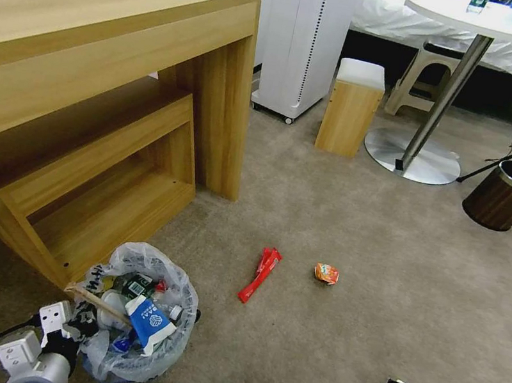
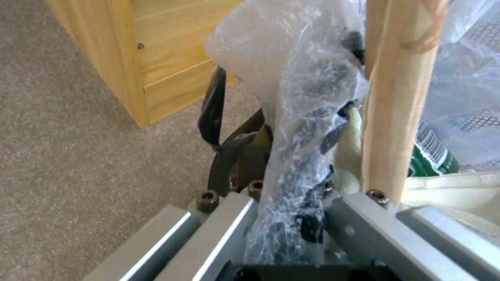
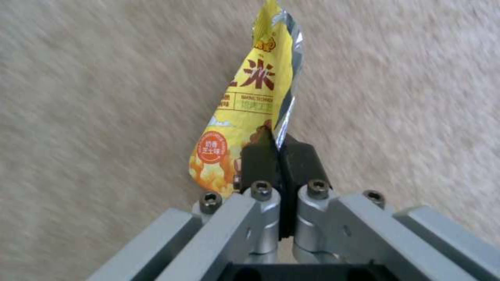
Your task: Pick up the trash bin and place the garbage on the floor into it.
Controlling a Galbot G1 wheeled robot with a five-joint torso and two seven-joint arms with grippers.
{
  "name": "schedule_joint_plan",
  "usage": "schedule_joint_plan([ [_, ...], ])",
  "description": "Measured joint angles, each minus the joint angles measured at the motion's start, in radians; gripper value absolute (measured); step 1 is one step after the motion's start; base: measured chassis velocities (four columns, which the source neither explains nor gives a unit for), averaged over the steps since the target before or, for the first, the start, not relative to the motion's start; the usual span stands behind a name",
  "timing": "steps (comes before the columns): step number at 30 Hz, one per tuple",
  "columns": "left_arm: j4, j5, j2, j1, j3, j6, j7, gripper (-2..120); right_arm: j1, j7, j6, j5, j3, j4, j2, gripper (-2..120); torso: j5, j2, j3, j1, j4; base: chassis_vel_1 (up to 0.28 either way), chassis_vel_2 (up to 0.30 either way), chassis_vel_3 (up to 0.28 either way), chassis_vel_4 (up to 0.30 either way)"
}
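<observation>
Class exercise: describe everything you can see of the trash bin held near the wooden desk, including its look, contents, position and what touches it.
The trash bin is small and round, lined with a crinkled clear plastic bag with black lettering; a blue base peeks out below. It sits low beside the wooden desk over the carpet. It is packed: a blue-white carton, a green-labelled bottle, and a wooden stick poking out over the rim. The left gripper has its jaws clamped on the bag-covered rim.
</observation>
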Motion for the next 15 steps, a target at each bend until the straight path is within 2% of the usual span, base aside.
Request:
schedule_joint_plan([
  [3,0.004,-0.004,0.004,-0.006,-0.001,0.003,-0.002,0,-0.014,-0.1,0.092,-0.042,0.013,0.032,-0.016,0,0.0002,0.0,0.0,0.0,-0.0001,0.0,0.0,0.0,0.0],
  [4,0.004,-0.004,0.004,-0.006,-0.001,0.003,-0.002,0,-0.014,-0.1,0.092,-0.042,0.013,0.032,-0.016,0,0.0002,0.0,0.0,0.0,-0.0001,0.0,0.0,0.0,0.0],
  [6,0.004,-0.004,0.005,-0.007,0.0,0.006,-0.002,0,-0.03,-0.216,0.202,-0.09,0.029,0.083,-0.039,0,0.0001,0.0,0.0,0.0,0.0,0.0,0.0,0.0,0.0],
  [7,0.004,-0.004,0.005,-0.007,0.0,0.006,-0.002,0,-0.03,-0.216,0.202,-0.09,0.029,0.083,-0.039,0,0.0001,0.0,0.0,0.0,0.0,0.0,0.0,0.0,0.0],
  [9,0.004,-0.004,0.005,-0.008,0.002,0.007,-0.003,0,-0.042,-0.363,0.323,-0.123,0.042,0.148,-0.065,0,-0.0002,0.0,0.0,0.0,0.0,0.0,0.0,0.0,0.0],
  [11,0.003,-0.004,0.004,-0.008,0.003,0.007,-0.003,0,-0.043,-0.4,0.348,-0.129,0.044,0.16,-0.069,0,-0.0002,0.0,0.0,0.0,0.0,0.0,0.0,0.0,0.0],
  [12,0.002,-0.003,0.003,-0.008,0.004,0.008,-0.003,0,-0.042,-0.476,0.406,-0.141,0.044,0.18,-0.078,0,-0.0001,0.0,0.0,0.0,0.0,0.0,0.0,0.0,0.0],
  [13,-0.004,0.0,0.0,-0.006,0.005,0.009,-0.003,0,-0.032,-0.605,0.5,-0.157,0.041,0.206,-0.092,0,-0.0002,0.0,0.0,0.0,0.0,0.0,0.0,0.0,0.0],
  [14,-0.008,0.002,-0.001,-0.004,0.006,0.01,-0.004,0,-0.024,-0.671,0.551,-0.16,0.036,0.218,-0.099,0,-0.0001,0.0,0.0,0.0,0.0,0.0,0.0,0.0,0.0],
  [15,-0.008,0.002,-0.001,-0.004,0.006,0.01,-0.004,0,-0.024,-0.671,0.551,-0.16,0.036,0.218,-0.099,0,-0.0001,0.0,0.0,0.0,0.0,0.0,0.0,0.0,0.0],
])
